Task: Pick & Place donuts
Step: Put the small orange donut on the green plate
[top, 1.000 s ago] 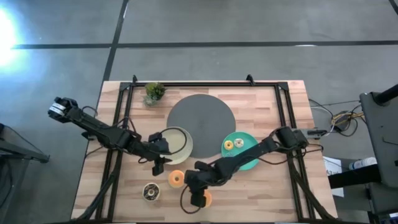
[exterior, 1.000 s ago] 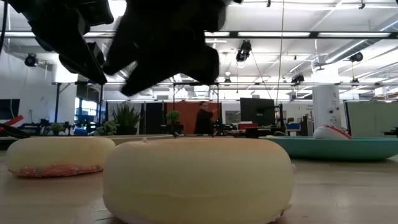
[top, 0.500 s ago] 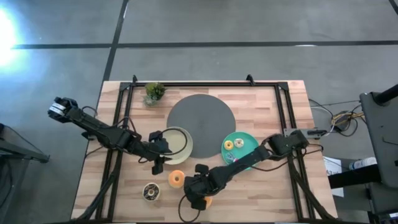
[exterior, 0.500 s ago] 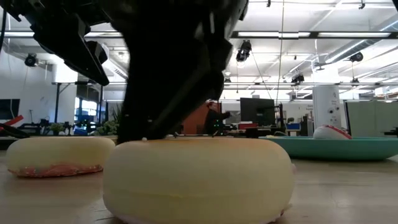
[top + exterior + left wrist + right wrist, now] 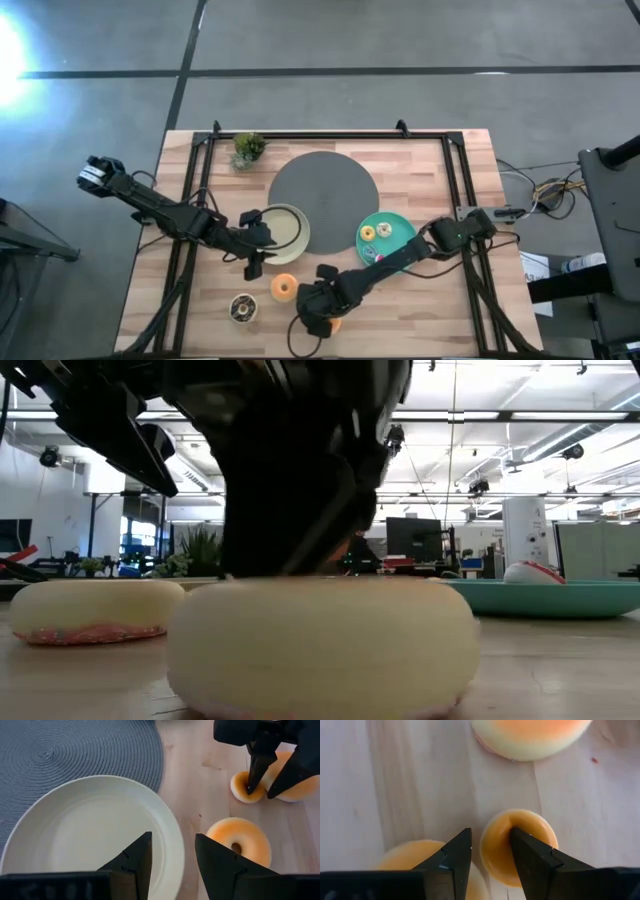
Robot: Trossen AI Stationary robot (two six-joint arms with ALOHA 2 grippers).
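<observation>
Near the table's front edge, my right gripper [image 5: 320, 320] [image 5: 490, 834] stands open, pointing down over a small orange donut [image 5: 517, 845]. One finger is in the donut's hole and the other outside its ring. A second orange donut [image 5: 415, 862] lies right beside it, partly under the gripper. A bigger orange donut [image 5: 283, 287] [image 5: 240, 845] and a brown one [image 5: 241, 308] lie flat on the table to the left. My left gripper [image 5: 255, 260] [image 5: 172, 840] hovers open over the cream plate's [image 5: 90, 835] rim and holds nothing. My right gripper has one finger [image 5: 527, 850] down in the small donut's hole and the other [image 5: 455, 855] outside the ring wall [image 5: 492, 845], coming from above. I cannot tell whether either finger touches it. The donut lies flat on the table.
A teal plate [image 5: 395, 250] at the right carries two small donuts [image 5: 367, 233] and something blue and pink. A large dark grey disc [image 5: 322, 195] lies at the table's middle, and a small plant [image 5: 247, 148] stands at the far left. The black frame rails [image 5: 200, 200] run along both sides.
My right gripper has sunk toward the donuts near the front edge and tipped more steeply down. In the low view it now stands right at the top of the front donut. The donuts have stayed where they were.
</observation>
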